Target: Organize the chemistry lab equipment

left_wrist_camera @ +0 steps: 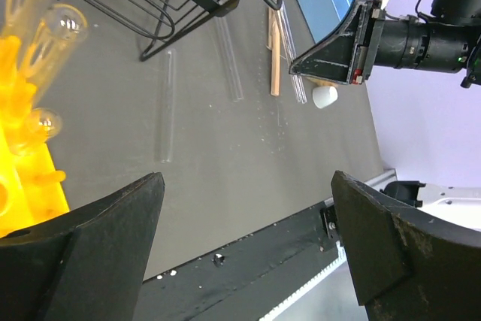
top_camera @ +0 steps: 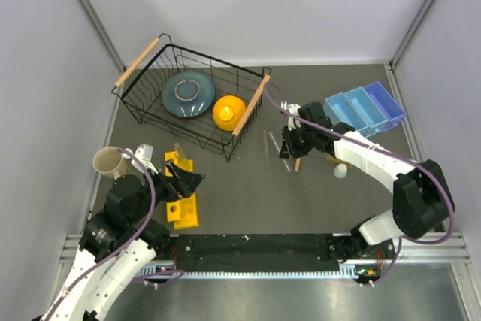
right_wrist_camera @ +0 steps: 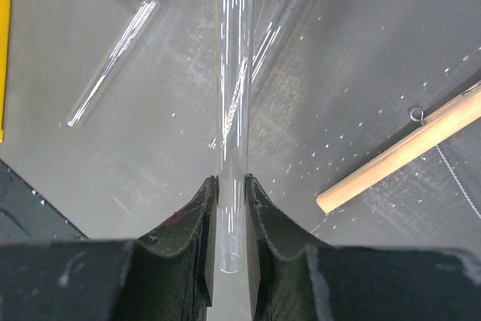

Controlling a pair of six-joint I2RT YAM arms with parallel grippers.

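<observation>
My right end effector is pinching one slim clear glass tube between its two fingers. The tube's rounded end points away from my wrist. From above, this grip is just at 3 o'clock of the middle of the desk. It is at 4 o'clock of the black wire basket. The tube is off the desk.

Two more clear tubes lie flat on the desk. The left loose tube is at 10 o'clock of the held one. The far loose tube slants away at 1 o'clock. That makes two loose tubes in all.

One thin wooden stick lies at 3 o'clock of my right fingers. I count one white round piece, at 4 o'clock of that end effector and apart from the stick.

My left end effector is spread wide with nothing between its fingers. It is at 8 o'clock of the desk, above the one yellow rack. At least two rack tubes stand in that rack. One beige cup sits at 9 o'clock.

The basket at 11 o'clock has two wooden handles. It holds one blue-grey plate and one yellow dome. One blue tray with three compartments lies at 2 o'clock.
</observation>
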